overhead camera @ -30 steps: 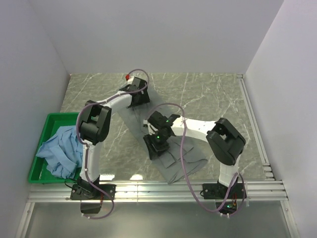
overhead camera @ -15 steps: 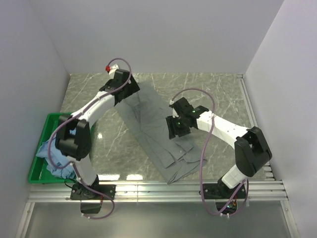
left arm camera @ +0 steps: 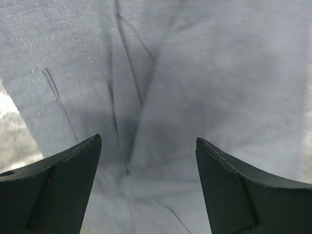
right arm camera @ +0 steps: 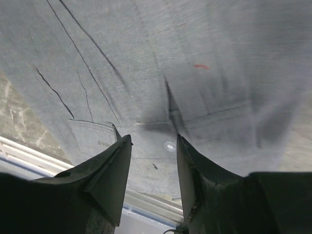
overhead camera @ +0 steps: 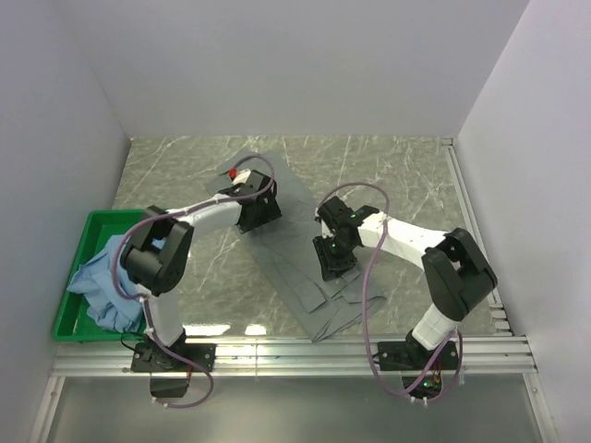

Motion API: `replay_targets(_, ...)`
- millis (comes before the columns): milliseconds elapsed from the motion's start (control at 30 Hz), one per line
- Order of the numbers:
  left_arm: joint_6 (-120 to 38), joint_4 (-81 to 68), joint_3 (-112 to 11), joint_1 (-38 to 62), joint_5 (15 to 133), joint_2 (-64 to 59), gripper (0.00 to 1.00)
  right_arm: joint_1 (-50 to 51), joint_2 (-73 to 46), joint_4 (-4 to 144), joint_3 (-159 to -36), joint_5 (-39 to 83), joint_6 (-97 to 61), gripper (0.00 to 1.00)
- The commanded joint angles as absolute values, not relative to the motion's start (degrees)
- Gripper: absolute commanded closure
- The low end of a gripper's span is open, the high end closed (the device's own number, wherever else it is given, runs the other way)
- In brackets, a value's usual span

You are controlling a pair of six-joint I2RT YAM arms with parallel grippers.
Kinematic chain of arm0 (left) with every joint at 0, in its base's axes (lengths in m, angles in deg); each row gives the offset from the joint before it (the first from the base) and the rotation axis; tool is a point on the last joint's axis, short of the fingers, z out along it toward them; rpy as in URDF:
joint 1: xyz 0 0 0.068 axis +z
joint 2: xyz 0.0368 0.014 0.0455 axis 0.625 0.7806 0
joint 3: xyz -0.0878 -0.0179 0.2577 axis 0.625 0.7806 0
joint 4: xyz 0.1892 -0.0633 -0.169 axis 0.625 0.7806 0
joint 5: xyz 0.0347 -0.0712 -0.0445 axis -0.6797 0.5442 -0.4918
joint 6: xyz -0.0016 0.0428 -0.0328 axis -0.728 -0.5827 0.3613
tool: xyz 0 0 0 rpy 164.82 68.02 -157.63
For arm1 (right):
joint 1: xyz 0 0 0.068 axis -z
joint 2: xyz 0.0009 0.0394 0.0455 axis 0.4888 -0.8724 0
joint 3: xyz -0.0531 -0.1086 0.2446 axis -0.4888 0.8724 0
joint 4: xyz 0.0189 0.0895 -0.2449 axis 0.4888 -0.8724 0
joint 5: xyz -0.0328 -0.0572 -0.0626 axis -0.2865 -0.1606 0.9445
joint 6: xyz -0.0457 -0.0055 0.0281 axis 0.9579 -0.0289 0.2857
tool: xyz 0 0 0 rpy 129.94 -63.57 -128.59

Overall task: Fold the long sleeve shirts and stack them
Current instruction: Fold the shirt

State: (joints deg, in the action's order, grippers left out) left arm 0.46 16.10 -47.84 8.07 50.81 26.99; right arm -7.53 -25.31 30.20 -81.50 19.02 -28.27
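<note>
Jaws of the left gripper [left arm camera: 147, 141] stood wide apart with nothing between them, and the wrist view looked straight down past them onto creased grey cloth. That cloth was the grey-green shirt [overhead camera: 292, 242], and the gripper hung low over its far left part; whether the tips touched it could not be told. The right gripper [right arm camera: 154, 138] had its jaws only part-way apart, with a narrower gap than the left. It hung close over the near half of the same shirt, where a dark crease ran toward the gap and a small pale button [right arm camera: 169, 145] lay just beyond the tips. No cloth was clearly pinched, and contact could not be judged. A tiny red mark [right arm camera: 200, 66] showed on the fabric farther out. From above, the grey-green shirt lay spread in a long slanting band on the marbled table [overhead camera: 406, 175], running from the far middle down to the near edge beside the metal rail [overhead camera: 295, 355], with both arms reaching in over it from either side. Well to the left, the light blue shirt [overhead camera: 106, 281] sat crumpled in the green bin [overhead camera: 92, 220], spilling over the bin's near right rim.
</note>
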Motion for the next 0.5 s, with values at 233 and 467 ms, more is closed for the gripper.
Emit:
replay_targets(233, -9.9, 14.5, -61.7, 10.6, 45.9, 40.4, 0.16, -13.5, -34.4, 36.9, -85.2, 4.5, -33.4, 0.54)
replay_targets(467, -17.7, 10.0, -69.1, 12.0, 49.0, 43.9, 0.13, -17.6, -39.3, 39.0, -93.7, 2.4, -34.6, 0.53)
